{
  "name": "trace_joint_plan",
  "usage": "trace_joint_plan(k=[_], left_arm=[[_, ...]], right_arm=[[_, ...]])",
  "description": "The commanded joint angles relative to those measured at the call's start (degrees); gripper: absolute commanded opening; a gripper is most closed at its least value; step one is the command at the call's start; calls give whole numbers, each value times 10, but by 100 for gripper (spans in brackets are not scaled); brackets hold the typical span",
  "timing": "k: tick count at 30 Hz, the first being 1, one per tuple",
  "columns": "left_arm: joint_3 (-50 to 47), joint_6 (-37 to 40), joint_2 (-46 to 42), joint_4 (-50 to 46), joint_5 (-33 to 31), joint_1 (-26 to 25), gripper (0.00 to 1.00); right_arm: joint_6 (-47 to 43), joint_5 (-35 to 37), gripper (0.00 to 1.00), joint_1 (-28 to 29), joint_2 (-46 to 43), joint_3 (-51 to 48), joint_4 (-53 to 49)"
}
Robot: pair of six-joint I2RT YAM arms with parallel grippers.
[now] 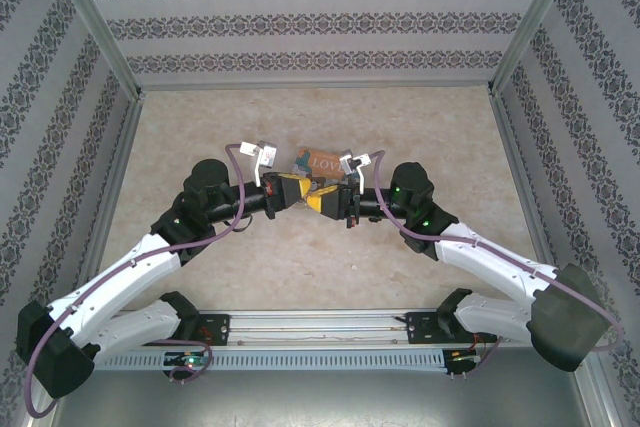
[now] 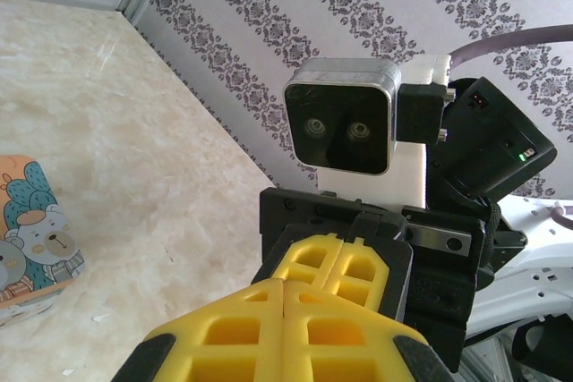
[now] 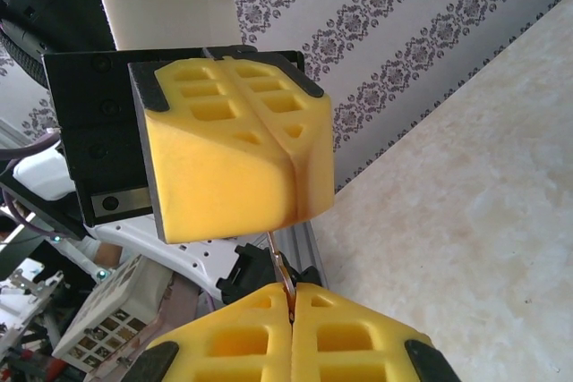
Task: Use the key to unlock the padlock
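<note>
Nearest, between pressed-together yellow foam pads of right gripper [image 3: 291,301]: lower end of slim pale metal key [image 3: 279,261] (thin sliver, pinched). Just beyond, at its upper end: left gripper [image 3: 291,194], pads clamped flat together. Behind, colourful rectangular cartoon tin [image 1: 318,160].

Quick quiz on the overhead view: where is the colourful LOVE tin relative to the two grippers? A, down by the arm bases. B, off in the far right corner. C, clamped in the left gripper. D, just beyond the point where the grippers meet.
D: the tin lies on the table just past where the left gripper and right gripper meet tip to tip.
</note>
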Motion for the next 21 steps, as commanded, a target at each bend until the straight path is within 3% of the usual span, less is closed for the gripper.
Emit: trace_joint_plan(k=[1,3,6,9,13,21], left_arm=[[-7,10,-10,29,-3,-2,0],[-9,12,-16,28,-11,-1,4],[-13,14,-27,24,-25,-1,35],[-15,25,-41,7,-44,1,53],[-25,48,-60,-34,-96,1,63],[-89,70,-77,-55,-181,1,82]], right_arm=[[-4,5,0,-1,-12,1,8],[-9,15,0,-4,-18,-3,0],[-18,29,0,-8,-27,-8,-20],[-41,50,0,-11,-35,-8,-65],[-66,84,0,-21,-38,-11,-129],[-29,106,0,-85,-13,-50,-142]])
